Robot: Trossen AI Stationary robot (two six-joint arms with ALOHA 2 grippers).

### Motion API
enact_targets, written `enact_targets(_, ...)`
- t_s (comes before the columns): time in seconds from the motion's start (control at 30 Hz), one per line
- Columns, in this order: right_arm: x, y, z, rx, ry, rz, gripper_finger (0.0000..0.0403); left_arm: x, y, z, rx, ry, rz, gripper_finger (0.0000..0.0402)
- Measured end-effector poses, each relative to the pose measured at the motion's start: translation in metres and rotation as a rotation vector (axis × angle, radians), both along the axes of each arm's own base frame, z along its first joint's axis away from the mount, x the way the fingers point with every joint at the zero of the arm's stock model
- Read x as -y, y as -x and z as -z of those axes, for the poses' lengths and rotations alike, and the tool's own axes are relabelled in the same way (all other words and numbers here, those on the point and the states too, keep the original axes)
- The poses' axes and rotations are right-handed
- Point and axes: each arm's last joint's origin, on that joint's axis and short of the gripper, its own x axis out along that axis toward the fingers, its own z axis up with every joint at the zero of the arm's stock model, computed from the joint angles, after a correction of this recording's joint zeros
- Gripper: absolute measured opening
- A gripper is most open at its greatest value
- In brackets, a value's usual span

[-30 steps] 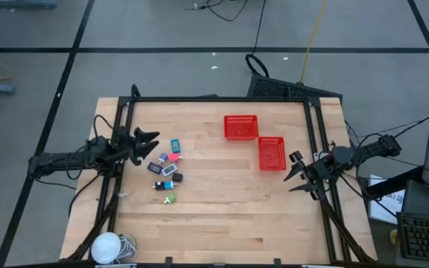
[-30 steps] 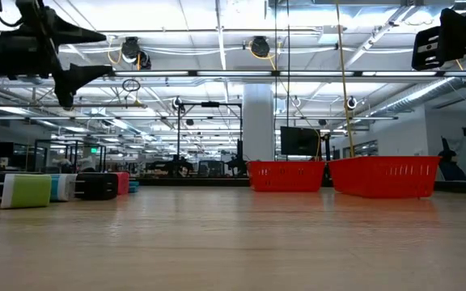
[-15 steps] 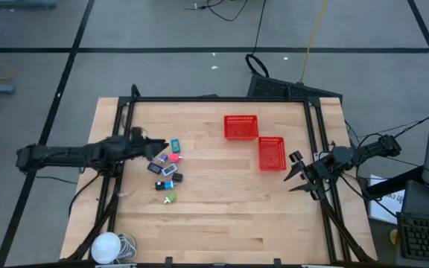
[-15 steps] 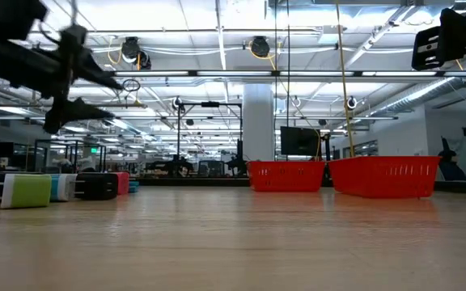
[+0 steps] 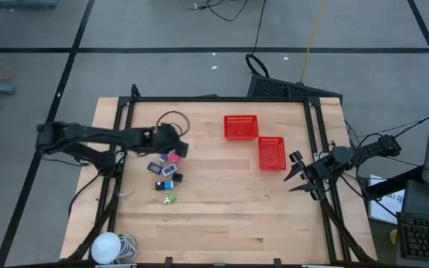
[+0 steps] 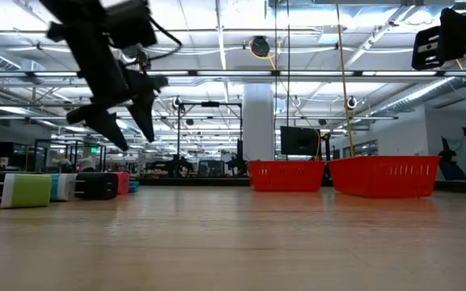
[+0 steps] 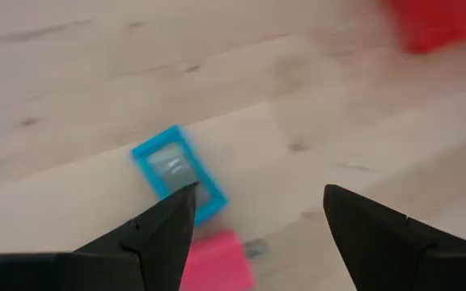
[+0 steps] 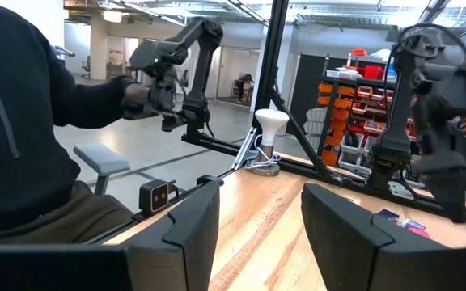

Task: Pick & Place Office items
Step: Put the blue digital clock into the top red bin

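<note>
The office items point(image 5: 166, 170) lie in a small cluster on the table's left half: a pink piece point(image 5: 174, 157), a green one point(image 5: 170, 198), black and white ones between. My left gripper point(image 5: 179, 148) hangs open above the cluster's far end, pointing steeply down. In the left wrist view a blue piece point(image 7: 178, 171) and the pink piece point(image 7: 217, 263) lie flat below its fingers, nearer one fingertip point(image 7: 186, 194); nothing is between them. My right gripper point(image 5: 298, 173) waits open at the table's right edge, level, well above the table.
Two red mesh baskets point(image 5: 240, 127) point(image 5: 272, 153) stand on the far right half of the table. A white round object point(image 5: 106, 246) sits at the near left corner. Black frame rails point(image 5: 122, 126) run along both sides. A person point(image 8: 23, 121) sits at the table's near side.
My left gripper has swung from the table's left edge toward the right, over the cluster of office items, and has tipped from about level to pointing steeply down. The items have stayed where they were.
</note>
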Motion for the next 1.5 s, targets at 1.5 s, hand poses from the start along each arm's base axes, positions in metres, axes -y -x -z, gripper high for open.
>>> enact_targets(1.5, 0.0, 0.0, 0.0, 0.0, 0.0, 0.0, 0.0165, -0.022, -0.027, 0.069, -0.351, 0.156, -0.168, 0.0273)
